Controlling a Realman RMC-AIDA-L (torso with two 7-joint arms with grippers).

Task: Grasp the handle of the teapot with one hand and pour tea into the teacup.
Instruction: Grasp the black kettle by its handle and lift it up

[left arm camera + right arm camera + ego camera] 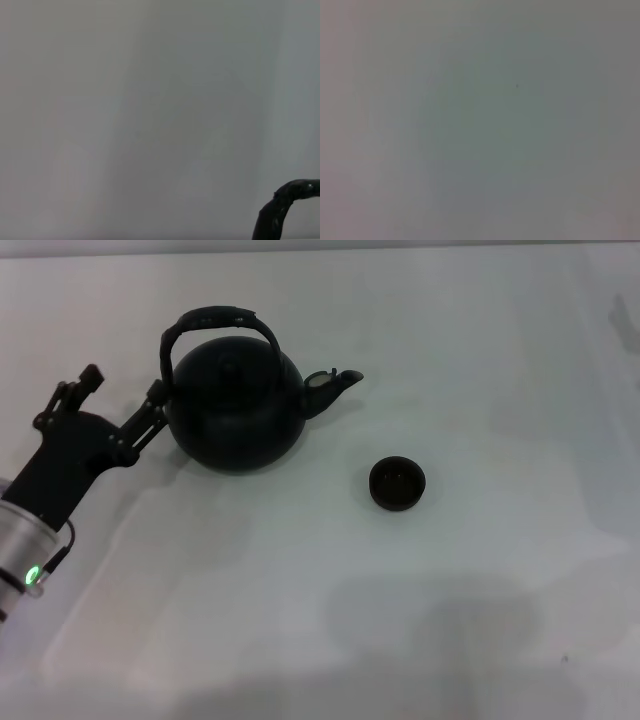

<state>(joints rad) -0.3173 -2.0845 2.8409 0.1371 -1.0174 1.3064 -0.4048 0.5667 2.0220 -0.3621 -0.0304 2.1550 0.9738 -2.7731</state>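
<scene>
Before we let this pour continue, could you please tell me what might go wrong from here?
1. The left gripper sits low beside the teapot, near the base of the handle rather than its wrapped top band; a grasp there might tilt or push the pot.
2. The teacup is small and stands apart from the spout, so tea could miss it.
3. The right gripper is out of view and cannot steady anything.

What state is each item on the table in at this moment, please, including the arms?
teapot: upright on the table, lid on, spout toward the teacup.
handle: raised over the lid, not grasped.
teacup: upright, apart from the teapot; contents unclear.
left gripper: open, beside the teapot's left side.
right gripper: out of view.
</scene>
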